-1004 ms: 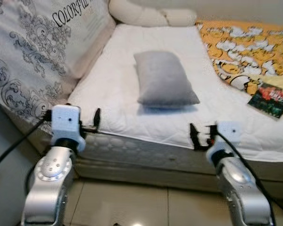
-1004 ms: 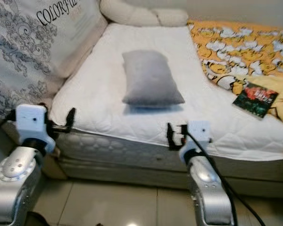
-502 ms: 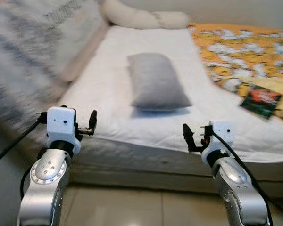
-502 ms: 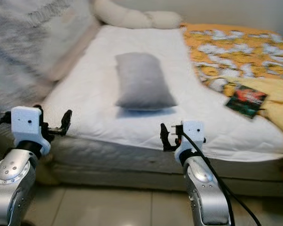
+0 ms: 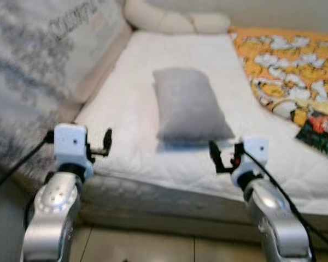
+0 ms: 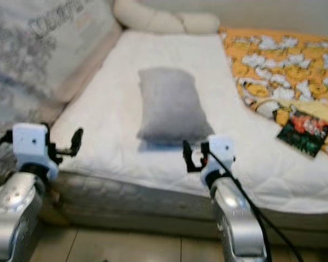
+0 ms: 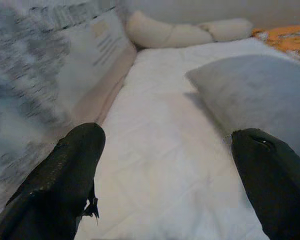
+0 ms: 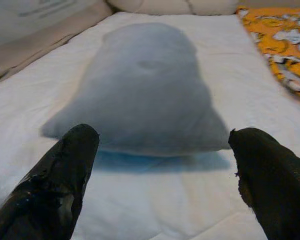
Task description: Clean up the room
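Note:
A grey pillow (image 5: 190, 109) lies lengthwise in the middle of the white mattress (image 5: 128, 103). A dark book with a red and green cover (image 5: 322, 134) rests at the bed's right side, beside a yellow and orange patterned blanket (image 5: 290, 60). My left gripper (image 5: 106, 143) is open and hovers at the mattress's front left edge. My right gripper (image 5: 216, 158) is open too, just short of the pillow's near end. In the right wrist view the pillow (image 8: 145, 85) lies straight ahead between the two black fingers (image 8: 65, 185).
A large grey-patterned bedding pack (image 5: 38, 71) leans along the bed's left side. Cream bolster cushions (image 5: 175, 22) lie at the head of the bed. Tiled floor (image 5: 153, 251) shows below the mattress edge, between my arms.
The view has shifted and the bed looks nearer, so the camera moved. Both arms hold the same raised pose, and the right gripper now sits closer to the pillow.

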`<state>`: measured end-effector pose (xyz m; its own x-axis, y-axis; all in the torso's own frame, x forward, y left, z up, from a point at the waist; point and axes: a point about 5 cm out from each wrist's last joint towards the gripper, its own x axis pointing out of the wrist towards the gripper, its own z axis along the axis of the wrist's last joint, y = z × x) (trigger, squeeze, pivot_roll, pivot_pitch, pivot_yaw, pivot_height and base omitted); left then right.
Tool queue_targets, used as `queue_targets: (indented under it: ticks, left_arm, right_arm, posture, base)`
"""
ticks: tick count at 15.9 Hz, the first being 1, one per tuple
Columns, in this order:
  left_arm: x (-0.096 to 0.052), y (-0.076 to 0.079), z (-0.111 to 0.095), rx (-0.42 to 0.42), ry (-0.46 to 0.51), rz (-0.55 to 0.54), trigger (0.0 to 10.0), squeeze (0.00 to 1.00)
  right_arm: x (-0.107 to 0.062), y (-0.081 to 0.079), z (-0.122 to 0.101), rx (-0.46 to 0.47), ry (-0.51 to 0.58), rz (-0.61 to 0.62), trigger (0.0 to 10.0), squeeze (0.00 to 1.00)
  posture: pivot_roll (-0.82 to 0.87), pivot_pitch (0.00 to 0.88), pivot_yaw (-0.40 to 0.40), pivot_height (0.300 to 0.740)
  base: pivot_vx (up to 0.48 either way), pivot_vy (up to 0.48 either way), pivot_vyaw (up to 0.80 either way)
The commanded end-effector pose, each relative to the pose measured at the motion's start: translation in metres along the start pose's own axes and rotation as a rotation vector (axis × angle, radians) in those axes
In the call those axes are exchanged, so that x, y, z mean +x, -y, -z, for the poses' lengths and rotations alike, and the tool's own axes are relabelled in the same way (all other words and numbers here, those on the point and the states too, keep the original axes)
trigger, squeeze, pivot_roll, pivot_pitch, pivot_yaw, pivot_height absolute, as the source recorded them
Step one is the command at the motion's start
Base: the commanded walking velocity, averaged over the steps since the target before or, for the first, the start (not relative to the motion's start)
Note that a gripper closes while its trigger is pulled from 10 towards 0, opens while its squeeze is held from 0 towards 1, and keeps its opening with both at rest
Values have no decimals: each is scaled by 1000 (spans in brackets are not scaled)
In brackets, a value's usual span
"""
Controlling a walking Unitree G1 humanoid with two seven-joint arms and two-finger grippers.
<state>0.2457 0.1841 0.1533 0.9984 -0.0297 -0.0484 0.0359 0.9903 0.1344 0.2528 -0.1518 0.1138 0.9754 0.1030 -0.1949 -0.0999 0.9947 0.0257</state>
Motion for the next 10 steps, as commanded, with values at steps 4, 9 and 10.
queue_targets:
  ticks: [4,9,10]
  left_arm:
    - [1,6,-2,-9,5,28,10000,0]
    - [3,9,-3,1,8,46,10000,0]
    - [4,9,-3,2,9,51,10000,0]
  right_arm:
    - [0,7,-2,-9,5,11,10000,0]
    - [0,8,-1,-4,8,19,10000,0]
    - [1,8,-1,-3,7,22,10000,0]
  posture:
    - [47,0,5,740]
    - [43,0,13,740]
    - [44,0,14,740]
  base:
    - [339,0,0]
    - [326,0,0]
    - [322,0,0]
